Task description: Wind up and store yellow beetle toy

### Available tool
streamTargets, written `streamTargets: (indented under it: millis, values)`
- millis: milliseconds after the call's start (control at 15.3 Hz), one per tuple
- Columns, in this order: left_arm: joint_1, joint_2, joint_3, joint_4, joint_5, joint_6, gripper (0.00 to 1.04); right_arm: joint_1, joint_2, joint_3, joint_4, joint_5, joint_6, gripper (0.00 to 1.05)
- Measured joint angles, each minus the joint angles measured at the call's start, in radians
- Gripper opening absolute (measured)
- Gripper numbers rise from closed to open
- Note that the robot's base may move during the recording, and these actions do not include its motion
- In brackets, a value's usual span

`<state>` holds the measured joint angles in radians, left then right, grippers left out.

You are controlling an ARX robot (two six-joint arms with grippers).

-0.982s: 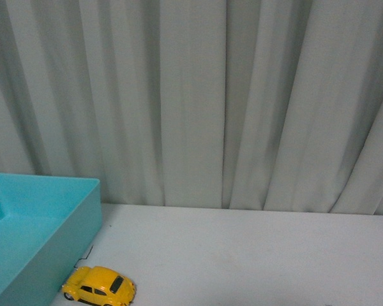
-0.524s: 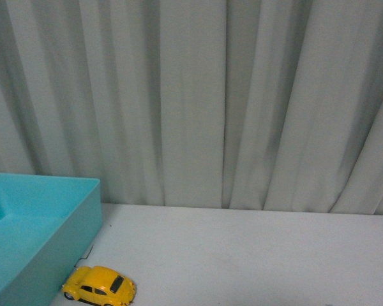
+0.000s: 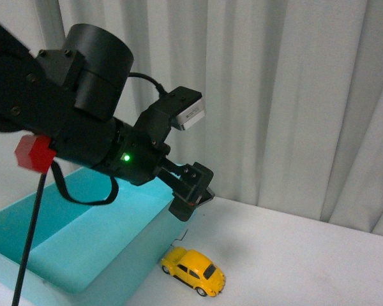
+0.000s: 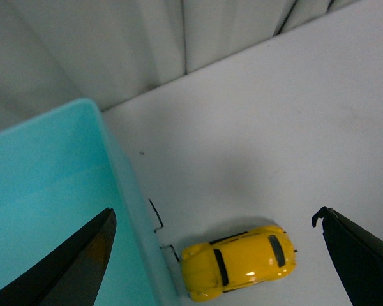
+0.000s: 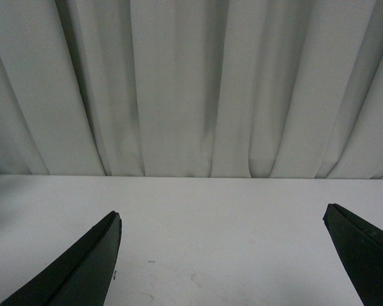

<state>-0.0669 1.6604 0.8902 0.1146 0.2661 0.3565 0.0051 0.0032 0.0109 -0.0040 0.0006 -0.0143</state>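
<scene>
The yellow beetle toy [image 3: 193, 271] stands on its wheels on the white table, its nose against the outer wall of the turquoise box [image 3: 83, 255]. My left gripper [image 3: 191, 190] hangs open above the box's right wall, toward its far corner, over the toy and clear of it. In the left wrist view the toy [image 4: 237, 261] lies below and between the two spread dark fingers [image 4: 83, 261], beside the box wall [image 4: 124, 191]; the left gripper [image 4: 214, 217] holds nothing. My right gripper [image 5: 223, 217] is open and empty above bare table; no toy shows in its view.
A grey curtain [image 3: 293, 95] hangs right behind the table. The turquoise box is open-topped and looks empty inside. A thin black wire [image 4: 156, 220] runs along the box wall by the toy. A red block [image 3: 32, 153] sits on the left arm.
My left arm has come into the front view, over the box and toy. The box and toy now show further right and at a different angle in the picture.
</scene>
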Motion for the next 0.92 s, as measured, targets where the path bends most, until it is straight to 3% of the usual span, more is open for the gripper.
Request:
streamTargets:
  millis: [196,393,524,720,916]
  values:
    - [-0.025,0.101,0.265,-0.298,0.021,0.426,0.98,0.000,0.000,0.000,0.000,0.000,0.000,0.98]
    - [-0.073,0.169,0.375,-0.539,-0.070,0.845,0.98,0.000,0.000,0.000,0.000,0.000,0.000,0.98]
    - [-0.090,0.247,0.439,-0.666,-0.188,1.147,0.98,0.000,0.000,0.000,0.000,0.000,0.000,0.98]
    - [-0.111,0.295,0.455,-0.734,-0.269,1.293,0.98,0.000,0.000,0.000,0.000,0.000,0.000,0.98]
    - [-0.139,0.349,0.450,-0.683,-0.287,1.316,0.98,0.000,0.000,0.000,0.000,0.000,0.000,0.98]
